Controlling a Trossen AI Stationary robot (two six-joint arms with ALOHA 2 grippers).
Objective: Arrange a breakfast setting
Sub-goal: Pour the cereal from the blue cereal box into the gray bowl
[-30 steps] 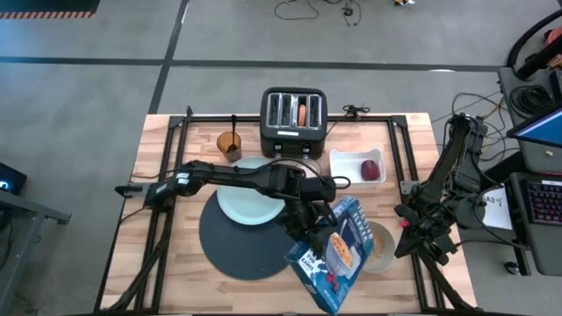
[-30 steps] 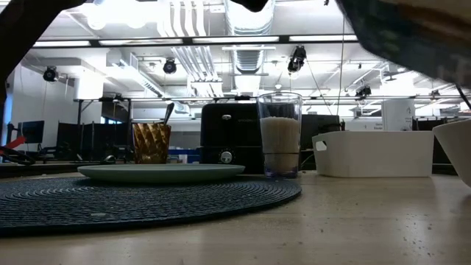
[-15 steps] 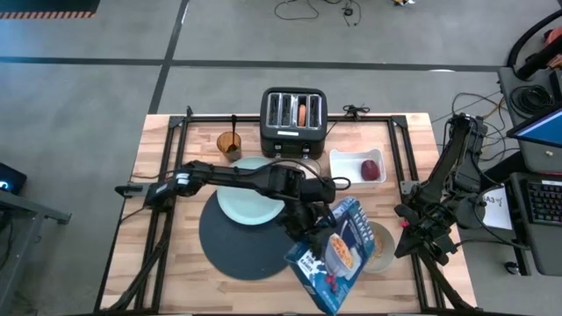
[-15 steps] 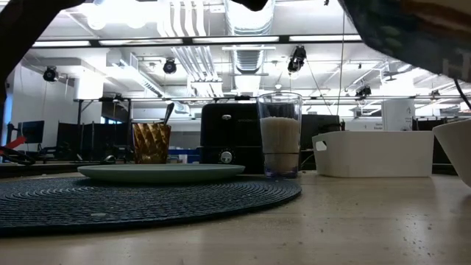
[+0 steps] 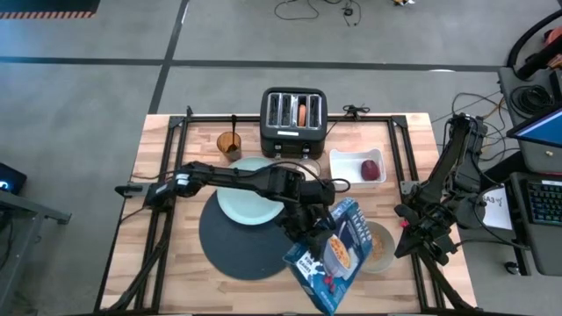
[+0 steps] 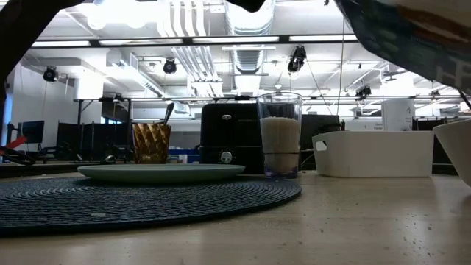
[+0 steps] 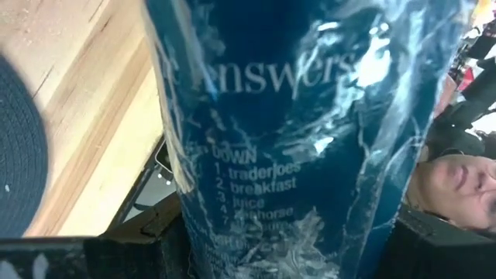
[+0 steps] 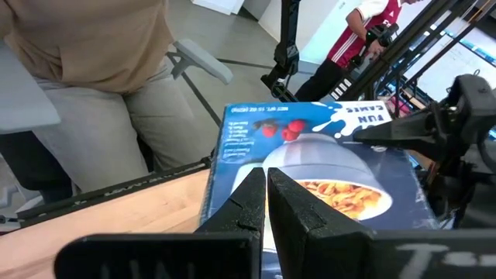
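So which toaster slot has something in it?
The third slot from the left of the toaster: an orange-brown item sits in it; the other three slots look empty.

Blue cereal box (image 5: 332,255), black toaster (image 5: 294,122), white tray (image 5: 347,169), perhaps amber cup (image 5: 229,143)

My left gripper (image 5: 309,230) holds a cereal box (image 5: 331,254) tilted over the bowl (image 5: 379,247) at the table's (image 5: 158,158) right front. Left of the box lies the placemat (image 5: 230,241), with the plate (image 5: 246,200) overlapping its rear edge. Behind the plate stands the toaster (image 5: 294,121), a cup (image 5: 229,143) to its left, the tray (image 5: 357,167) to its right holding the fruit (image 5: 371,168). My right gripper (image 5: 406,247) waits over the table's right side.
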